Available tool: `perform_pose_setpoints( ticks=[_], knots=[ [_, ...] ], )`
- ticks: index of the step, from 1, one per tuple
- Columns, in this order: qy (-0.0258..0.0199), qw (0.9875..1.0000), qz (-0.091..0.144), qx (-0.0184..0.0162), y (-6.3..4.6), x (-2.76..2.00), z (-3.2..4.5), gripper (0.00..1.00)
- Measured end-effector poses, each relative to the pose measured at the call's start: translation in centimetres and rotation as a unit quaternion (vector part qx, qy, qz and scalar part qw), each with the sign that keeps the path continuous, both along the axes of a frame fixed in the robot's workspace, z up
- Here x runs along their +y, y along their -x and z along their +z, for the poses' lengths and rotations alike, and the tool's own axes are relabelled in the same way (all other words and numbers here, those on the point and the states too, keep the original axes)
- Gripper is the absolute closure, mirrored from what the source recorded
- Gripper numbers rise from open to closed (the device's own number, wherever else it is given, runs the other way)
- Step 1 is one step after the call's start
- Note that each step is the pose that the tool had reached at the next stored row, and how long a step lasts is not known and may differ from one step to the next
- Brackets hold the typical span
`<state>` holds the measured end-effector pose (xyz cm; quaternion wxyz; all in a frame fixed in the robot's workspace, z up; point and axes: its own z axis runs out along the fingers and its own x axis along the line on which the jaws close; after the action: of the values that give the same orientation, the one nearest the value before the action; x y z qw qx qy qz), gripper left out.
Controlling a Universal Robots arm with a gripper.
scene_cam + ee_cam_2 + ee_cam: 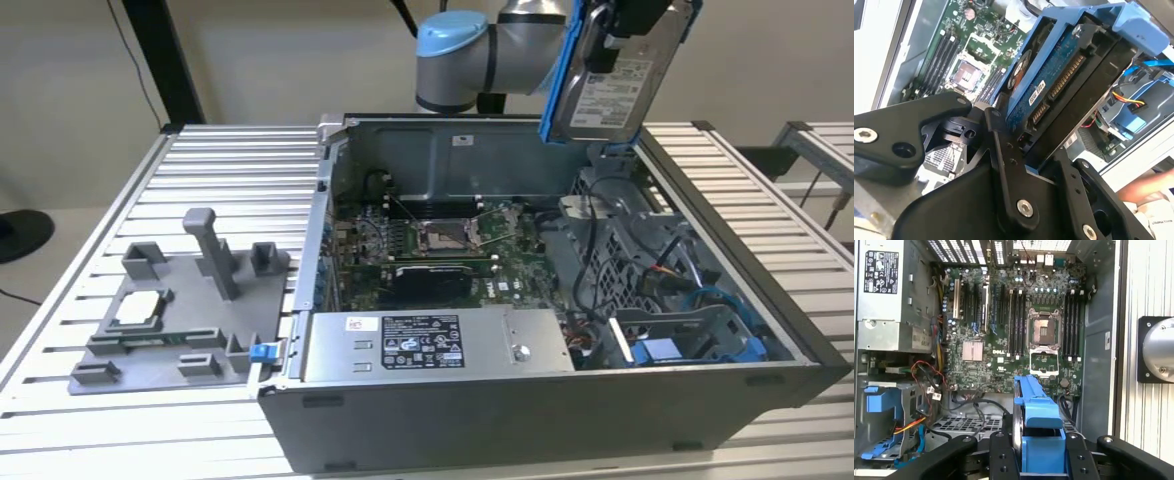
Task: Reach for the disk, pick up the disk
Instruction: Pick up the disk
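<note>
The disk (614,95) hangs upright in the air above the back right corner of the open computer case (561,400), silver-grey with a white label and a blue rail along its edge. My gripper (621,40) is shut on its upper end. In the second wrist view the disk (1054,85) shows its blue circuit board and connector, clamped by my gripper (1029,145) between black fingers (999,145). The first wrist view looks down past the gripper (1040,450) along the disk's blue rail (1036,405) to the motherboard below.
Inside the case lie the motherboard (441,240), a grey power supply box (427,345) at the front and a blue drive bay (681,340) with cables on the exterior view's right. A grey fixture (174,300) holding a small square chip (140,308) sits on the slatted table (240,160).
</note>
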<state>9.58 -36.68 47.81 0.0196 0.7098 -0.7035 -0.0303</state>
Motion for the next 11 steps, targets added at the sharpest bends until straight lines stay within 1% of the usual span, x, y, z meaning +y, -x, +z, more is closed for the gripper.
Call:
perform_pose_setpoints(
  ticks=[4, 6, 9, 11],
  knots=[
    [-0.0001, 1.0, 0.0, 0.0, 0.0, -0.03, 0.0, 1.0],
    [0.0, 1.0, 0.0, 0.0, 0.0, -0.19, 0.01, 1.0],
    [0.0, 1.0, 0.0, 0.0, 0.0, -0.73, 0.0, 1.0],
    [0.0, 1.0, 0.0, 0.0, 0.0, -1.28, 0.0, 1.0]
  ],
)
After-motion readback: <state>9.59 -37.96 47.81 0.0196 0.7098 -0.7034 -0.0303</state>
